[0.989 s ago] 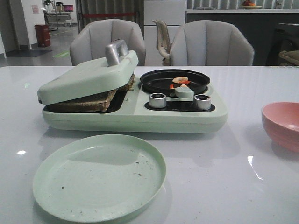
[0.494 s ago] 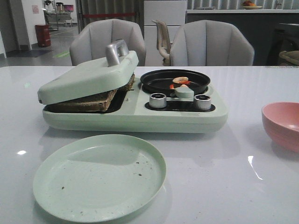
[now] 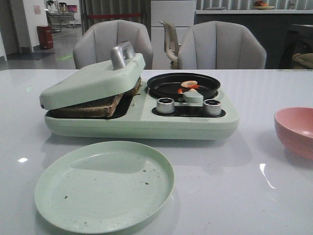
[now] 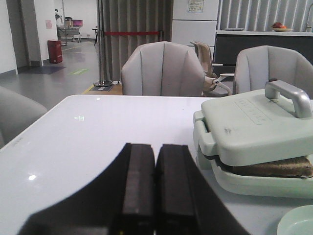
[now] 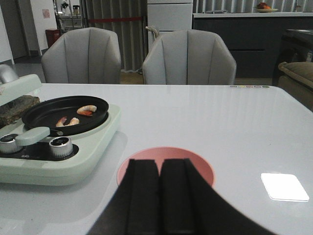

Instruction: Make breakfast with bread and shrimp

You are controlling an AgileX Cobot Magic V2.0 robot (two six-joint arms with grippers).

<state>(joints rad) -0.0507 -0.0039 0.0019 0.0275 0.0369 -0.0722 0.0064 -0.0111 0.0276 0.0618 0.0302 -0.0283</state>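
The bread [image 3: 98, 105] lies pressed under the pale green lid [image 3: 90, 81] of the breakfast maker [image 3: 142, 122]; its brown edge [image 4: 274, 168] also shows in the left wrist view. Shrimp [image 3: 189, 85] lie in the black round pan [image 3: 166, 87]; the right wrist view shows two pieces, one shrimp [image 5: 87, 109] farther back and another [image 5: 68, 121] nearer. My left gripper [image 4: 155, 149] is shut and empty, off to the left of the maker. My right gripper [image 5: 159, 164] is shut and empty, just in front of the pink bowl [image 5: 195, 159]. Neither gripper appears in the front view.
A pale green plate [image 3: 103, 185] with dark crumbs sits in front of the maker. The pink bowl [image 3: 296, 129] stands at the table's right. Two silver knobs [image 3: 165, 105] and a pan handle [image 3: 192, 96] face the front. Grey chairs [image 3: 221, 46] stand behind the table.
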